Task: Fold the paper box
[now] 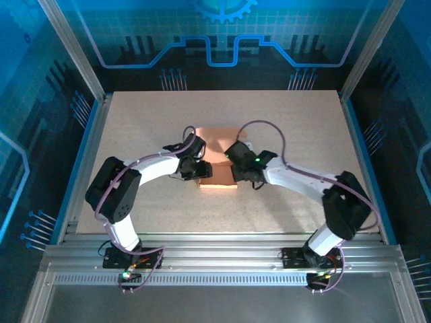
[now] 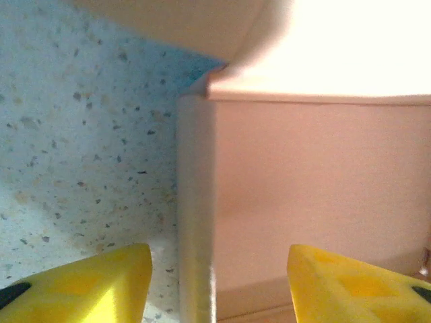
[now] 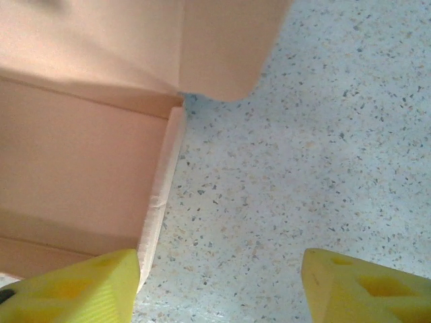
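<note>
The paper box (image 1: pixel 217 147) is salmon-orange cardboard lying mid-table between my two arms, partly folded with raised sides. My left gripper (image 1: pixel 200 169) is at its left side and stands open. In the left wrist view the left gripper (image 2: pixel 219 289) straddles an upright folded edge of the paper box (image 2: pixel 316 182), and neither yellow finger (image 2: pixel 101 282) touches it. My right gripper (image 1: pixel 237 172) is at the box's right side, also open. In the right wrist view the right gripper (image 3: pixel 219 289) has bare table between its fingertips, and the paper box (image 3: pixel 81 155) lies beyond the left finger, with its rounded flap beyond the gap between the fingers.
The speckled tabletop (image 1: pixel 296 128) spreads out on all sides of the box. Blue rails (image 1: pixel 363 155) and enclosure walls border the table. The arm bases sit on the aluminium rails (image 1: pixel 215 256) at the near edge.
</note>
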`<action>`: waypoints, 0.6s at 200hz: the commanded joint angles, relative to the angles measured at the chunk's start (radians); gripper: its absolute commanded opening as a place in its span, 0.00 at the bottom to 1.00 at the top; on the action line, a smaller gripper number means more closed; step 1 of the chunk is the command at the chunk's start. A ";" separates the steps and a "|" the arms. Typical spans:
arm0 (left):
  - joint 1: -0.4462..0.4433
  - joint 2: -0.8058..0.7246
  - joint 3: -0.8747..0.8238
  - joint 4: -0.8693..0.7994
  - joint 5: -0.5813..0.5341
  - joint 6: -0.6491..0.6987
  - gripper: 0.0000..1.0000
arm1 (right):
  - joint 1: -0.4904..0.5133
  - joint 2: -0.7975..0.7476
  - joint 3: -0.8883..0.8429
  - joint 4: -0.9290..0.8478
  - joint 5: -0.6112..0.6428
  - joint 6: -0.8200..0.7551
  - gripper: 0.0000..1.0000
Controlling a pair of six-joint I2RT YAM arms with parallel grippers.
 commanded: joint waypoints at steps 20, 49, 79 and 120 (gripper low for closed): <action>0.011 -0.147 -0.083 0.083 -0.013 0.038 0.75 | -0.196 -0.142 -0.102 0.225 -0.385 -0.099 0.66; 0.025 -0.288 -0.158 0.150 -0.012 0.083 0.80 | -0.307 -0.145 -0.081 0.286 -0.539 -0.212 0.66; 0.062 -0.411 -0.221 0.212 0.008 0.114 0.82 | -0.353 -0.083 -0.027 0.301 -0.574 -0.347 0.59; 0.184 -0.433 -0.219 0.273 0.164 0.194 0.82 | -0.367 -0.021 -0.003 0.333 -0.626 -0.510 0.51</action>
